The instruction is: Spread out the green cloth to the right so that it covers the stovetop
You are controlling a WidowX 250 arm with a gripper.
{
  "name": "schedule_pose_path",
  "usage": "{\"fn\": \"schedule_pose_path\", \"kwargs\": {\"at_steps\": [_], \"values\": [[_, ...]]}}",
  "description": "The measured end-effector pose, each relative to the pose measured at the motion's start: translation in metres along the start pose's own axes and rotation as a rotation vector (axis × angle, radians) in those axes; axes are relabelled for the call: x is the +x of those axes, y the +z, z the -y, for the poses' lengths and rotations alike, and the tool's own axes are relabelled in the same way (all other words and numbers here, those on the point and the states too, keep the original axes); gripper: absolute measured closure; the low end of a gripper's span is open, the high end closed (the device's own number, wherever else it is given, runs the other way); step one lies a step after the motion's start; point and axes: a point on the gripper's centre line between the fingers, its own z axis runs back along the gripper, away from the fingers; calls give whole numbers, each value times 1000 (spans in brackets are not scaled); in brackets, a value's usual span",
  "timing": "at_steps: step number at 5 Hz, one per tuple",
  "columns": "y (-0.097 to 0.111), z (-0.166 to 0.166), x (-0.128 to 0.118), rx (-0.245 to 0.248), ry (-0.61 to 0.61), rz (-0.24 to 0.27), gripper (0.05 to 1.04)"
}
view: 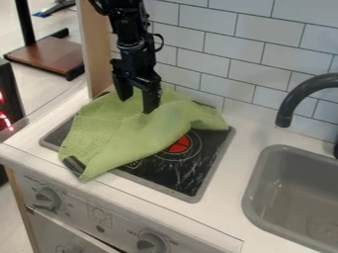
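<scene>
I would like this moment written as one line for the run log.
gripper: open, over green cloth | contact: cannot tell | cloth: rumpled, partly covering stove top | nearby: gray sink, black faucet

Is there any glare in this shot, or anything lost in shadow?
In the camera view, the light looks mostly soft and even; pale streaks cross the black stovetop, though whether they are glare I cannot tell; the black tool hides much of its own detail; red lights glow at the left edge.
</scene>
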Motion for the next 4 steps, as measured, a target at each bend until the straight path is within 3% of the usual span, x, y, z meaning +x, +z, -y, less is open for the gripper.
{"fn": "schedule_pose_path", "kwargs": {"at_steps": [2,4], "values": [[-29,-8,-19,-30,47,-95,84],[-42,-13,-13,-34,51,-114,124]]}}
